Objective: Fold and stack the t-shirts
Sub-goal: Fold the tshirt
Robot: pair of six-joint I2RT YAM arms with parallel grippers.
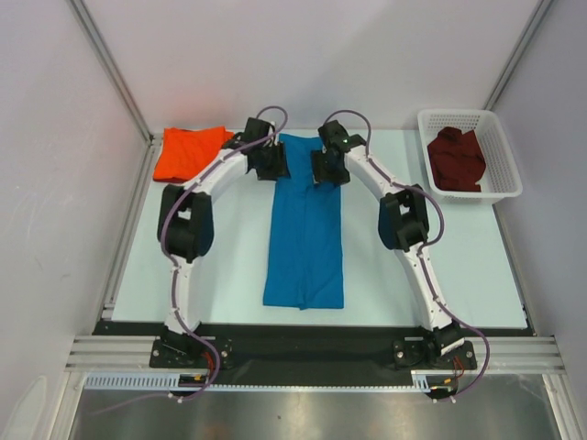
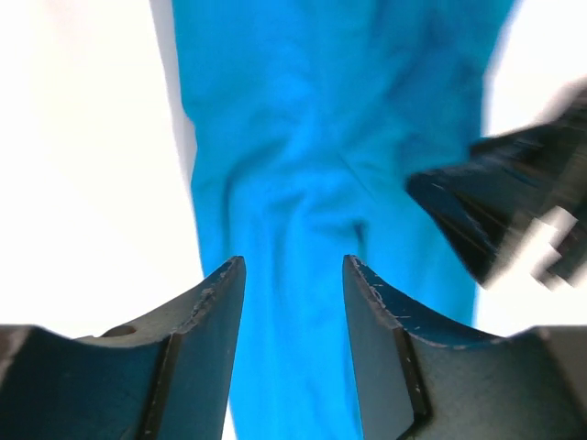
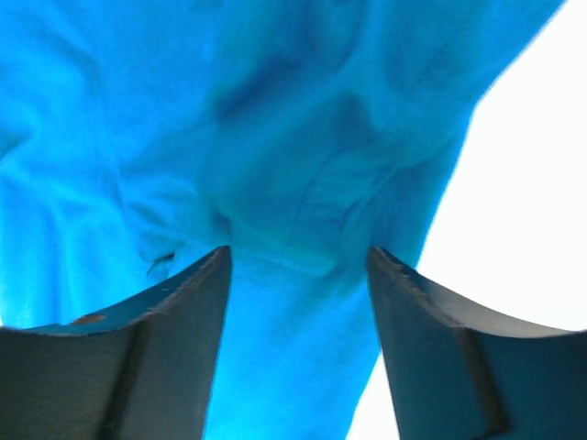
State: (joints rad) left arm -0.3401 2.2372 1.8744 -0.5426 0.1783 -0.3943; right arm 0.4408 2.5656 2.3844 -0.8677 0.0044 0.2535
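Observation:
A bright blue t-shirt [image 1: 304,238] lies as a long narrow strip down the middle of the table, wrinkled at its far end. My left gripper [image 1: 271,167] hovers over the far left corner of that strip and my right gripper [image 1: 327,170] over the far right corner. In the left wrist view the left gripper [image 2: 293,268] stands open, blue cloth [image 2: 312,165] showing below the gap. The right gripper [image 3: 298,258] is open too, over bunched blue cloth [image 3: 275,156]. An orange t-shirt [image 1: 188,152] lies folded at the back left. A dark maroon t-shirt [image 1: 456,158] sits in the basket.
The white lattice basket [image 1: 510,172] stands at the back right corner of the table. The right gripper's dark body [image 2: 514,197] shows at the right of the left wrist view, close beside the left one. Grey walls and metal rails close the table in.

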